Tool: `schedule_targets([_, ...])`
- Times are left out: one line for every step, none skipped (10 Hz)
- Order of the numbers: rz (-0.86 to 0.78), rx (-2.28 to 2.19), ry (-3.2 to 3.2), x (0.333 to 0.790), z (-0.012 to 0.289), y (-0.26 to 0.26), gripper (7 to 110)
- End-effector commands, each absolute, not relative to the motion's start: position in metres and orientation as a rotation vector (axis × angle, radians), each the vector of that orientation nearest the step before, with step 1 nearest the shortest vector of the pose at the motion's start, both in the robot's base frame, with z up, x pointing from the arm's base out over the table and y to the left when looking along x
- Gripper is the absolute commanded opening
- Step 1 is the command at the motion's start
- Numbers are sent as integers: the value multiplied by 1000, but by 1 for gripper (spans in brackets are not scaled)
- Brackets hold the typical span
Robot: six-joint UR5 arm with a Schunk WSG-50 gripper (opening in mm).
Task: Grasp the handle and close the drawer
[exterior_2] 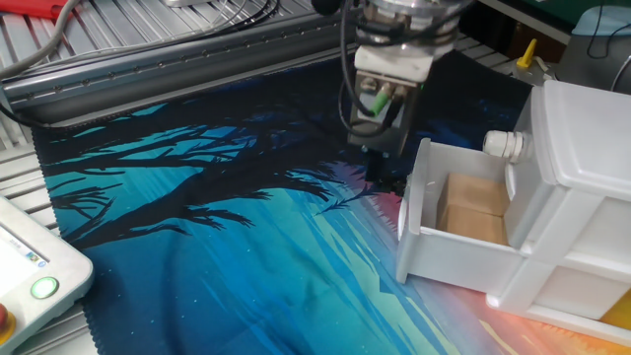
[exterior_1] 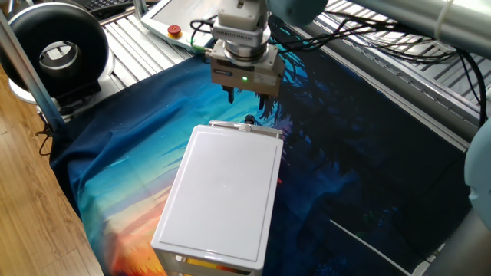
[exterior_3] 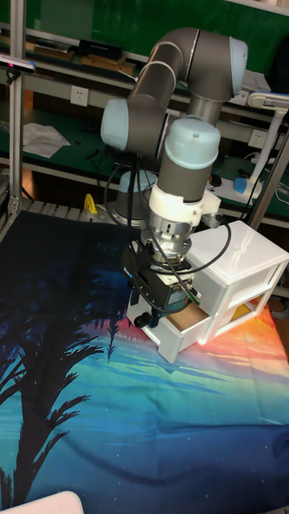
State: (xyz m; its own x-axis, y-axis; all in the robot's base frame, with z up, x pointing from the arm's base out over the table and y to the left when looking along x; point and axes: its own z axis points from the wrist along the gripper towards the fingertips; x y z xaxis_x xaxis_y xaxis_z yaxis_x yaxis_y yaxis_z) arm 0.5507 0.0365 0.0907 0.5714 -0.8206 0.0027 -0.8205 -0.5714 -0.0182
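The drawer sits pulled out of its white plastic box unit, a smooth glossy cabinet with a flat top and rounded corners, standing on the printed cloth that covers the counter, toward the cloth's orange sunset end. The drawer has a thin white front panel, and you can see a tan cardboard-looking block inside it. The handle is a small rounded black knob; in the other fixed view it sticks out from the open drawer's front panel.

The gripper hangs just in front of the drawer's front panel, above the dark blue tree-silhouette part of the cloth, not touching the handle. Its two short dark fingers point down with a gap between them, so the jaws look open and empty. A green light glows on its boxy grey body. Black cables loop off the wrist.

A white pendant with a red button lies on the ribbed metal counter beyond the cloth.
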Motion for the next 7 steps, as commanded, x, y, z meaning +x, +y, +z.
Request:
schedule_targets([-30,-2764,1410,552,79,37,66])
schedule_targets([-37,-2764,1407,550,76,37,66])
schedule_targets([-38,-2762,1406,548,72,36,66])
schedule_targets([-44,-2766,1393,546,70,36,66])
schedule_targets([-33,-2758,1409,542,68,37,66])
schedule_targets([-32,-2753,1415,537,68,38,66])
schedule_targets([-31,-2747,1410,534,67,39,66])
